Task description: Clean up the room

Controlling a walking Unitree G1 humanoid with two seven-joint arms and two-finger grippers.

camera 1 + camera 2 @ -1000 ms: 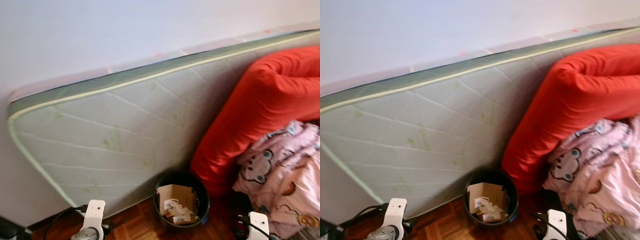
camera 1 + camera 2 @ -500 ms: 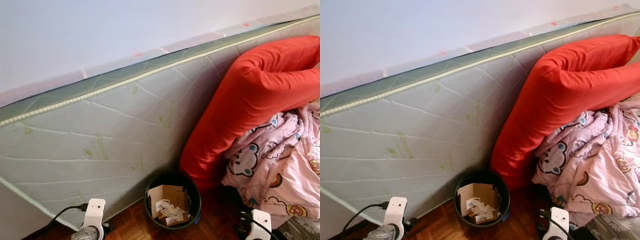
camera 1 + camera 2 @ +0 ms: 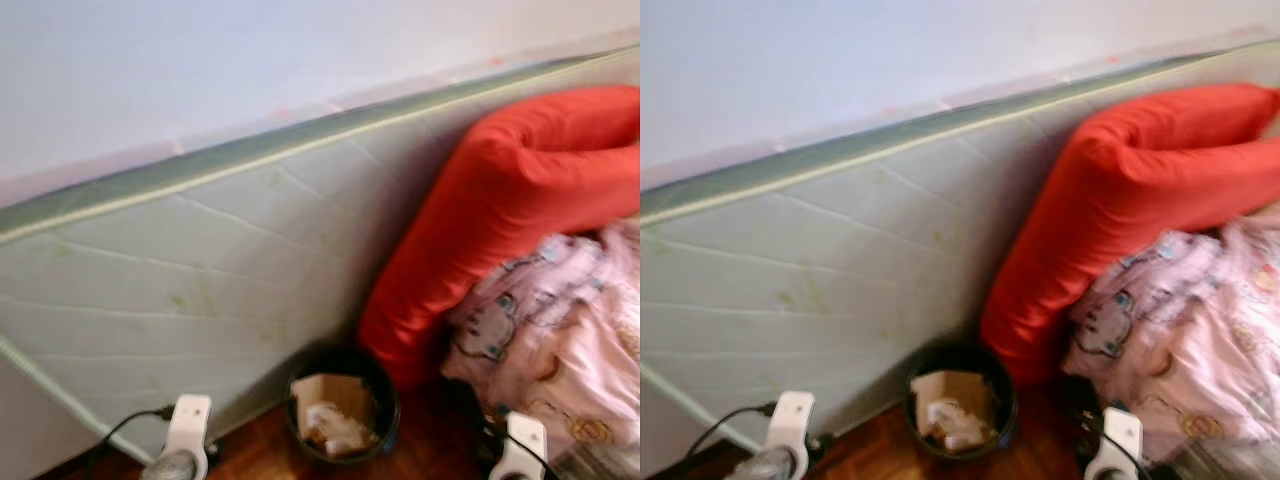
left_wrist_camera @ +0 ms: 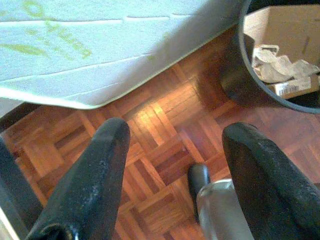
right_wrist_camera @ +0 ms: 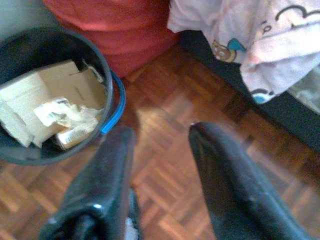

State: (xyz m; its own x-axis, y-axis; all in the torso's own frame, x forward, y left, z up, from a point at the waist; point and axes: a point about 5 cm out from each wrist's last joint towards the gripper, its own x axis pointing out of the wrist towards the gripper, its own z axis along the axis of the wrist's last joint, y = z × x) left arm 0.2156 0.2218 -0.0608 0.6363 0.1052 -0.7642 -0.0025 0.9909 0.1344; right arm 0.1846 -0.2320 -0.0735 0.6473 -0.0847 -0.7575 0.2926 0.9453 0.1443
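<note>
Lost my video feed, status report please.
Left tool and right tool open, empty, above parquet floor. Black round bin holds cardboard scraps. Red cushion, pink printed blanket beside it.

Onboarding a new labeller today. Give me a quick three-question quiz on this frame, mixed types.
1. True or false: the bin stands on the wood floor at the foot of the mattress.
2. Multiple choice: what lies in the bin? A) socks B) cardboard and paper scraps C) bottles
3. Fill in: the pink blanket lies against the ____ cushion.

Key
1. True.
2. B: a cardboard piece and crumpled paper show in the right wrist view.
3. Red.

Both the left gripper and right gripper hang open above the floor.
</note>
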